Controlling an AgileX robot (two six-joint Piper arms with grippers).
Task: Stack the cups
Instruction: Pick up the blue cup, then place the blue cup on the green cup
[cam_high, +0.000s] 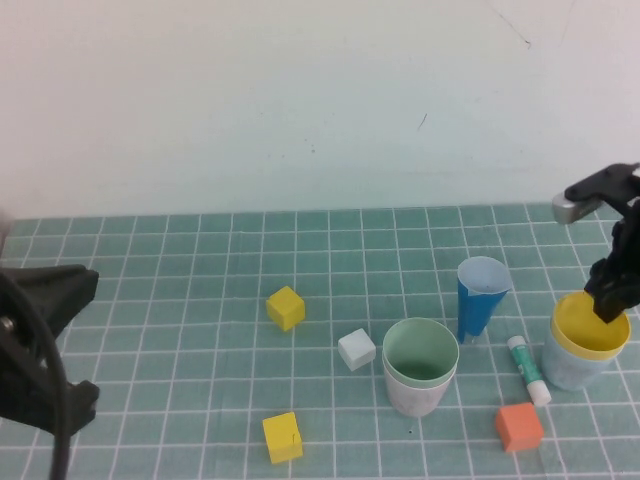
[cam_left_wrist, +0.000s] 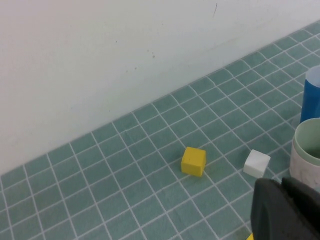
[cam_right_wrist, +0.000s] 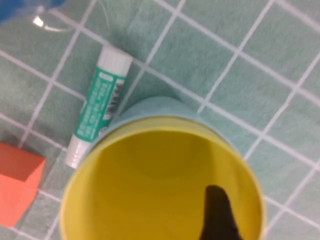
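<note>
The bench (cam_high: 200, 330), a green tiled surface before a pale wall (cam_high: 300, 100), carries two part-built stacks. The left end effector (cam_high: 45, 350) hangs parked at the near left edge, well apart from every cup; its fingers are closed.

Near the middle stands the green cup (cam_high: 421, 352), nested in the pink cup (cam_high: 412, 395), whose pale wall shows below the green rim. At the right edge the yellow cup (cam_high: 592, 325) sits inside the blue cup (cam_high: 570, 368).

The right end effector (cam_high: 610, 300) is at this second stack, one dark finger (cam_right_wrist: 217, 212) reaching down inside the yellow cup; the other finger is not visible, so it cannot be told whether the rim is pinched or released.

Judged from this layout, the step in hand is work on the yellow-in-blue pair, with two pairs left to join into one stack. The next move seems to call for a firm hold on the rim, a straight lift, and careful centring over the green cup's mouth.

Smaller items lie near that path: a dark-blue cone tube (cam_high: 480, 298) just behind the green cup, a glue stick (cam_high: 528, 371) between the stacks, an orange cube (cam_high: 519, 427), two yellow cubes (cam_high: 286, 307) (cam_high: 282, 437), and a white cube (cam_high: 357, 349).
</note>
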